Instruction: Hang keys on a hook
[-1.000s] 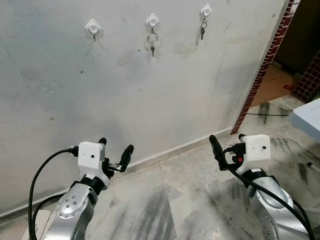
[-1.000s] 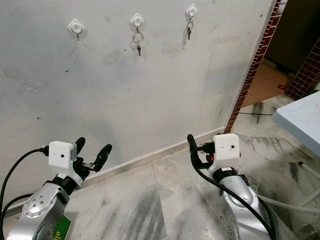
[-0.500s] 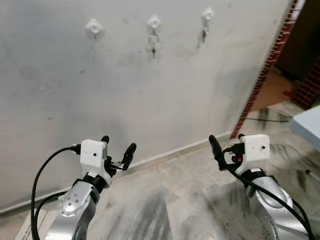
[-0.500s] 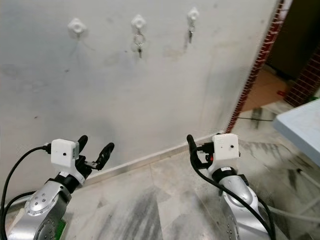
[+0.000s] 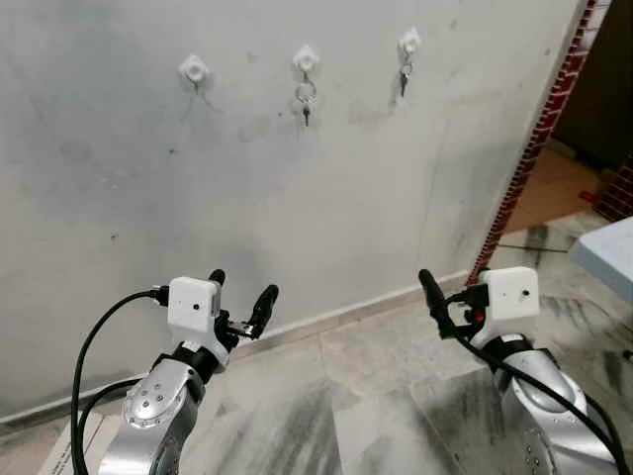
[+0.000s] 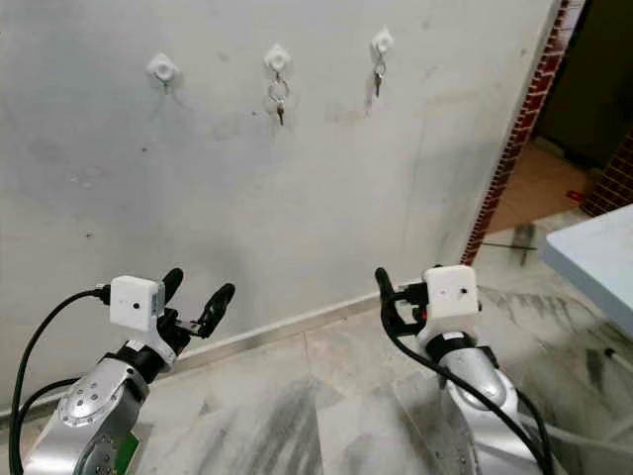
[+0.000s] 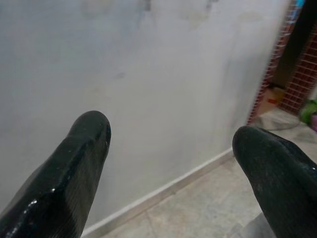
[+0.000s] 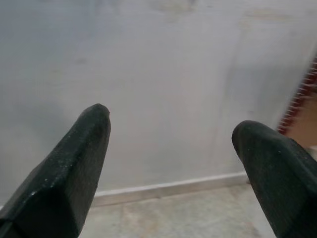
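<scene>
Jaws of your left gripper (image 5: 243,297) and right gripper (image 5: 453,291) are spread wide and empty, keys (image 5: 305,100) and (image 5: 403,71) already hang on hooks, so aim anything new at the bare left hook (image 5: 194,70), high up the wall (image 5: 326,198).

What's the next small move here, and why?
Probably look for the keys to pick up: both the left gripper and right gripper are open and empty, low before the wall. The left hook is bare; the middle hook and right hook carry keys.
</scene>
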You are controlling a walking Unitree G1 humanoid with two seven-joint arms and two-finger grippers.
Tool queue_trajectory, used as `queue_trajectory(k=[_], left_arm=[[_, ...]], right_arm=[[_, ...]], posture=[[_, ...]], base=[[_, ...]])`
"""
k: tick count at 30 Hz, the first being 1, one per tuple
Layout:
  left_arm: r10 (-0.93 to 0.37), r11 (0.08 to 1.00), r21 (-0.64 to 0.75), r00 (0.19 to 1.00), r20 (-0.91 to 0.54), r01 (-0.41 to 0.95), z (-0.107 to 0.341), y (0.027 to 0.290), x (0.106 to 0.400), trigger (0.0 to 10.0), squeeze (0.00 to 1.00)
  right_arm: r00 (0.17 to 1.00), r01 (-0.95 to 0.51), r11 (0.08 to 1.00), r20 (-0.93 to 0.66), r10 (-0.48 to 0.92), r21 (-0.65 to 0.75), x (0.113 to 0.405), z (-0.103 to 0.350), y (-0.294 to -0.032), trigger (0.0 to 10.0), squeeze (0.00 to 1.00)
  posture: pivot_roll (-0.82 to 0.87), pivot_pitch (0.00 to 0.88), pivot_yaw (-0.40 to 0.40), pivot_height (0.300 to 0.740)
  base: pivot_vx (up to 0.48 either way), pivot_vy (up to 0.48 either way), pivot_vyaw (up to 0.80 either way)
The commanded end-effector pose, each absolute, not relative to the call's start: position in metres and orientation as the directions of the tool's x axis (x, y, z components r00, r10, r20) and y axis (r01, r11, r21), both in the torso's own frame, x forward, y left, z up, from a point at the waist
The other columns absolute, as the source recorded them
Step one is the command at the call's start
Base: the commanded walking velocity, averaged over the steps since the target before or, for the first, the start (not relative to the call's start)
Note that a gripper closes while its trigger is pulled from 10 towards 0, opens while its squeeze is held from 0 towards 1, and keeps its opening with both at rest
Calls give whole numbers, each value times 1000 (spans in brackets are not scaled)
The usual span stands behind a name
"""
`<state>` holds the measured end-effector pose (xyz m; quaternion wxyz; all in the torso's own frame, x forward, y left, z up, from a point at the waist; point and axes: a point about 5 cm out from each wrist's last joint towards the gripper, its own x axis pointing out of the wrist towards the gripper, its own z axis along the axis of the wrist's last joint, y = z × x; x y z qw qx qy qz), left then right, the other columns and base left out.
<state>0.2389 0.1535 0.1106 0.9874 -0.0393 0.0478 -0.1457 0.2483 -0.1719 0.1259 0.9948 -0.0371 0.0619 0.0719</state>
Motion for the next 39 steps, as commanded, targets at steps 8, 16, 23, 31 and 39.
queue_trajectory(k=[8,16,23,31,39], left_arm=[[-284,957,-78,955,-80,278,112,154,239,10000,0],[-279,959,-74,956,-92,273,109,158,242,10000,0],[-252,966,-82,964,-85,245,111,163,249,10000,0],[-228,971,-90,972,-62,222,117,167,261,10000,0],[-240,968,-92,968,-67,234,117,167,266,10000,0]], right_arm=[[983,-141,987,-126,131,-73,249,127,-174,10000,0],[984,-139,987,-126,129,-74,249,127,-174,10000,0],[985,-138,988,-118,129,-74,249,128,-174,10000,0],[983,-133,989,-134,123,-69,250,127,-175,10000,0],[985,-131,988,-127,120,-78,251,129,-175,10000,0]], posture=[[-60,0,47,740],[-61,0,49,740],[-64,0,48,740],[-69,0,45,740],[-74,0,49,740]], base=[[0,-297,0],[0,-140,0],[0,0,0],[0,0,-197],[0,0,-781]])
